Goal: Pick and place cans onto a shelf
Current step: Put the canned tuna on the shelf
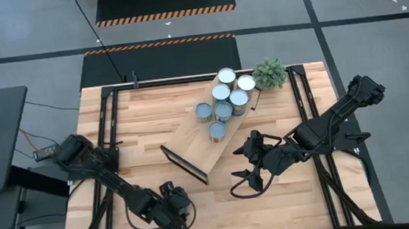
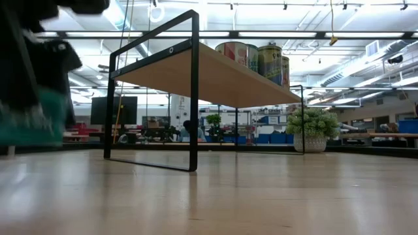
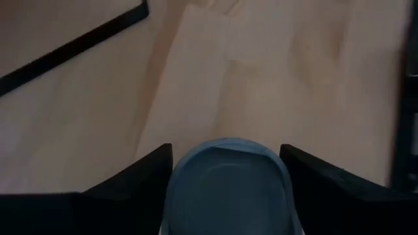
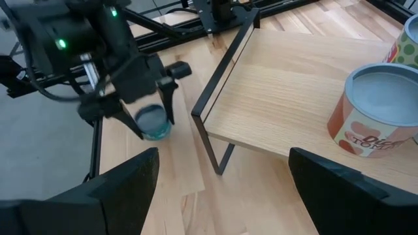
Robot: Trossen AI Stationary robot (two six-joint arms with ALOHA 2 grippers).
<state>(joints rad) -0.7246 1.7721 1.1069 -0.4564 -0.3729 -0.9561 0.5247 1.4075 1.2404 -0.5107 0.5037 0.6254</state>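
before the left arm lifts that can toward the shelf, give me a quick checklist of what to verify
1. Can sits between the left hand's fingers: ok, one finger on each side.
2. Grip closed firmly on the can: ok, both fingers are against its sides.
3. Free room on the shelf: ok, the end near the left arm is bare; seven cans cluster at the far end.
4. Right hand out of the way: not ok, it hangs open close beside the shelf's near end.
5. Potted plant out of the path: ok, it stands past the shelf's far end.
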